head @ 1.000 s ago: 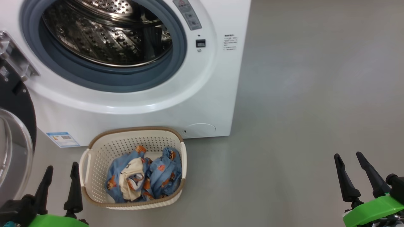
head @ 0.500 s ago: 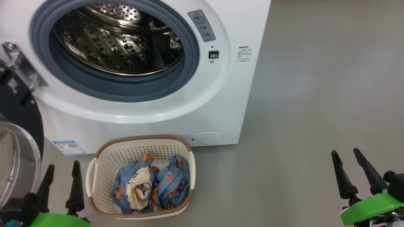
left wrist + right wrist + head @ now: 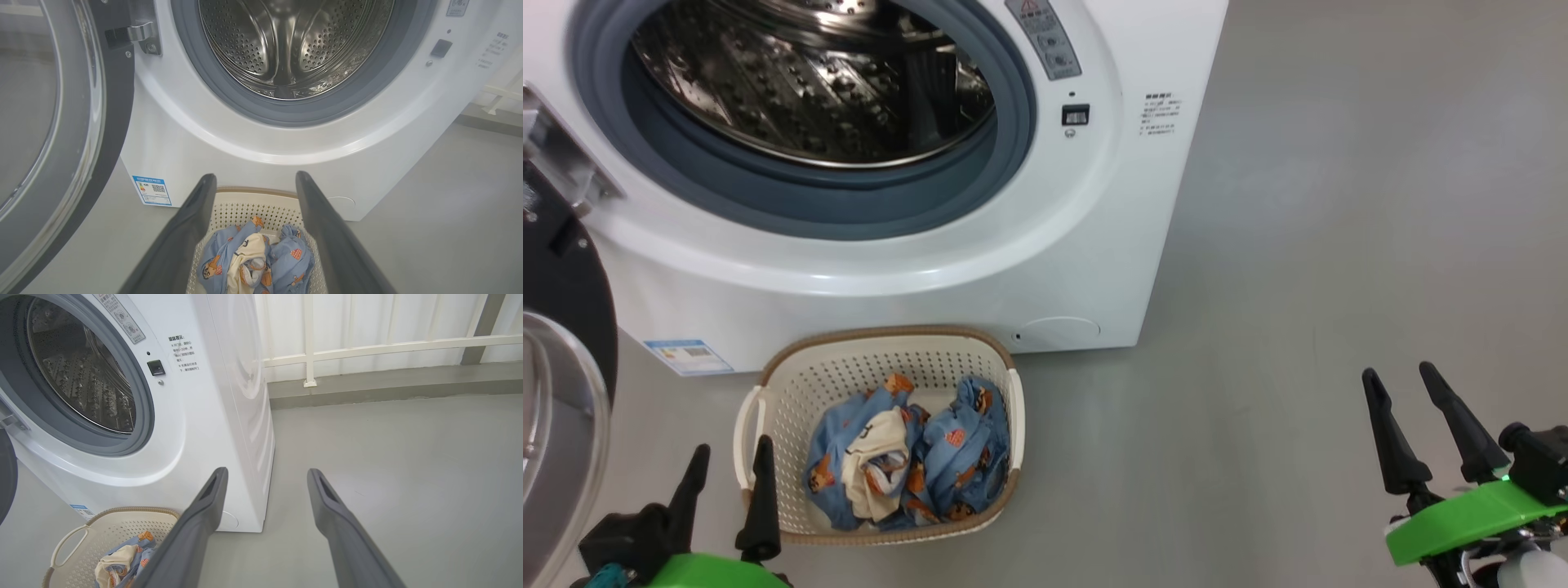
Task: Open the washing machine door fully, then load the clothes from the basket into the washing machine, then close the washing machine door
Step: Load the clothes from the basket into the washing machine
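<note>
I hold my left gripper [image 3: 732, 445] spread, empty, beside the basket [image 3: 882, 335] | my right gripper [image 3: 1398, 371] spread, empty | clothes [image 3: 907, 457] lie in basket | washing machine door [image 3: 564, 278] swung aside

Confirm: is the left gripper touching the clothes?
Apart. The head view shows the left gripper, open, short of the clothes, with bare basket wall between them.

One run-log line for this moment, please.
door: open | clothes: in basket | drum: empty | left end effector: open | right end effector: open
</note>
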You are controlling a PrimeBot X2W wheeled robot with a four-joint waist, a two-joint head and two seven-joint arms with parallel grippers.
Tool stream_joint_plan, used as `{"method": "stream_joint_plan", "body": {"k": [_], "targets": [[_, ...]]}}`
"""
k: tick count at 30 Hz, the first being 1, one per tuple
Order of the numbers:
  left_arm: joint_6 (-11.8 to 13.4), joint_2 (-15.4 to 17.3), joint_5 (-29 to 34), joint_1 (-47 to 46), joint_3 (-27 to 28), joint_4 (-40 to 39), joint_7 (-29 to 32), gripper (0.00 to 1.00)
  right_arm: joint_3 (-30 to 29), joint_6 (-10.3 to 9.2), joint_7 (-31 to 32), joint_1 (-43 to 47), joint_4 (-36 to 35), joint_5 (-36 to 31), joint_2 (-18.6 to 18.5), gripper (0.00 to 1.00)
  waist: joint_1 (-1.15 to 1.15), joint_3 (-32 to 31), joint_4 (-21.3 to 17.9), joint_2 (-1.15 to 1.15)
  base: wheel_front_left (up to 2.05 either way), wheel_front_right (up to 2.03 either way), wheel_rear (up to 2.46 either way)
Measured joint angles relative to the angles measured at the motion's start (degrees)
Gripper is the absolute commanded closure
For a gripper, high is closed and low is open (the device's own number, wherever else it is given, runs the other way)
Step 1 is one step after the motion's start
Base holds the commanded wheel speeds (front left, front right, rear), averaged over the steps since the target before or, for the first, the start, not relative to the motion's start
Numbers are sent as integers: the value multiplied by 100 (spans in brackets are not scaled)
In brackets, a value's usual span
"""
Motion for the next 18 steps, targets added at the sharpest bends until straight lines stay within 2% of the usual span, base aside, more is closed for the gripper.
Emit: {"method": "stream_joint_plan", "body": {"k": [12, 18], "targets": [[0, -13, 115, -1022, -516, 1094, 4, 0, 131, 0, 0, -605, -144, 0, 86, 0, 0, 795, -91, 0, 0, 0, 0], [0, 82, 88, -1721, -794, 1826, 4, 0, 207, 0, 0, -960, -233, 0, 105, 0, 0, 1289, -149, 0, 0, 0, 0]]}}
